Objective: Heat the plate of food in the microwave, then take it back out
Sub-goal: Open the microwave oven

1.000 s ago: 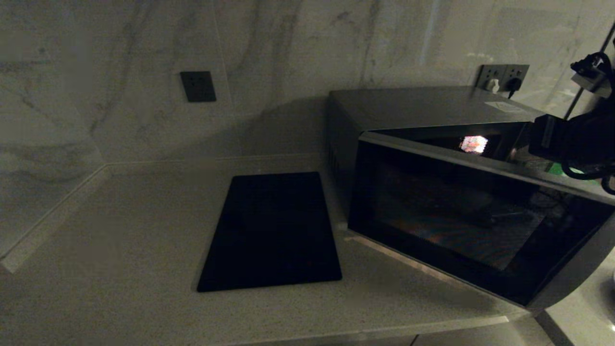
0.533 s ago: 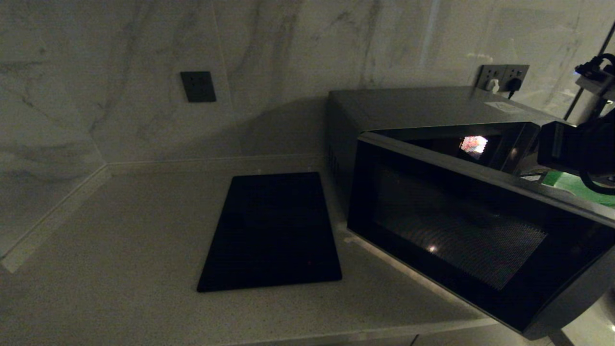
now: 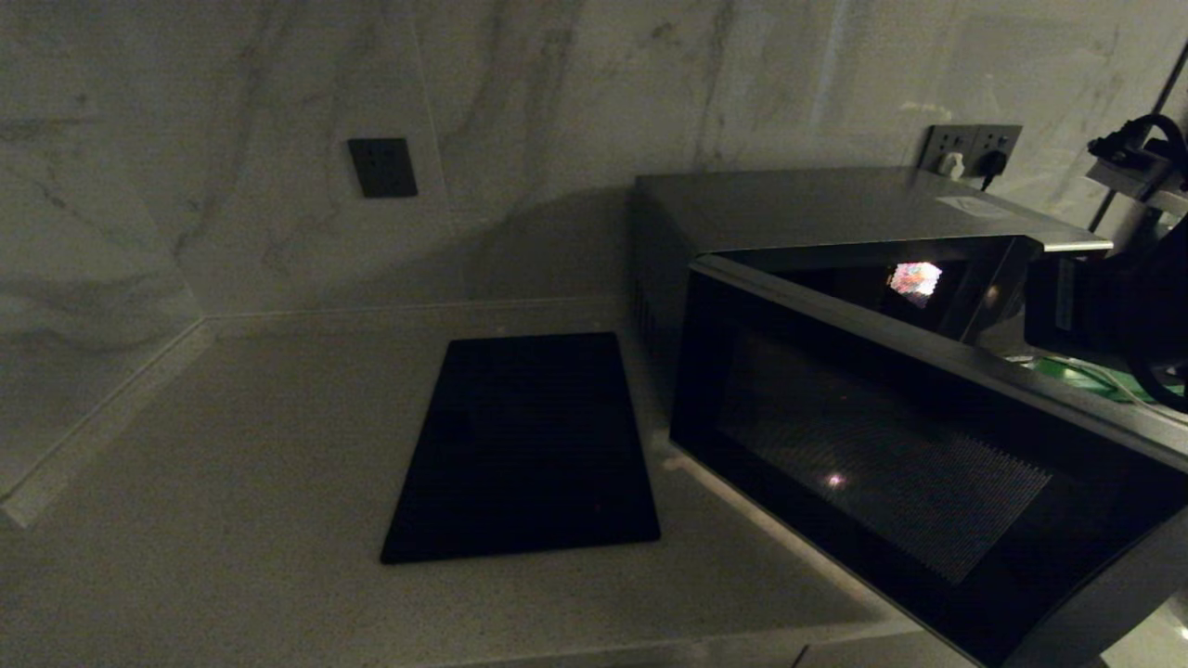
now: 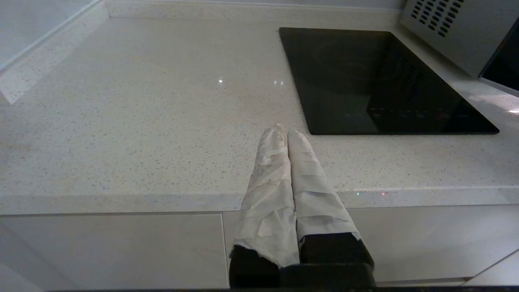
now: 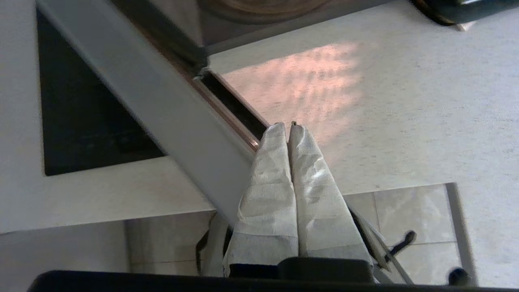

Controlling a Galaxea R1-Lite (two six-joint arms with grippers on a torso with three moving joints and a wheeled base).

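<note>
The microwave (image 3: 817, 209) stands on the counter's right side, its dark glass door (image 3: 882, 445) swung partly open toward the front. My right gripper (image 5: 288, 125) is shut on nothing, its taped fingers (image 5: 267, 170) resting against the inner side of the door's free edge (image 5: 162, 109). In the head view only the right arm's black wrist (image 3: 1104, 306) shows behind the door. The plate of food is hidden. My left gripper (image 4: 286, 130) is shut and empty, parked low at the counter's front edge.
A flat black glass cooktop lies on the pale counter (image 3: 232, 520) left of the microwave. A green board (image 3: 1081, 376) shows behind the open door. Wall sockets (image 3: 970, 148) sit behind the oven. The marble wall closes the back and left.
The microwave door has swung further open toward the front. My right arm has shifted with it. The left arm has not moved.
</note>
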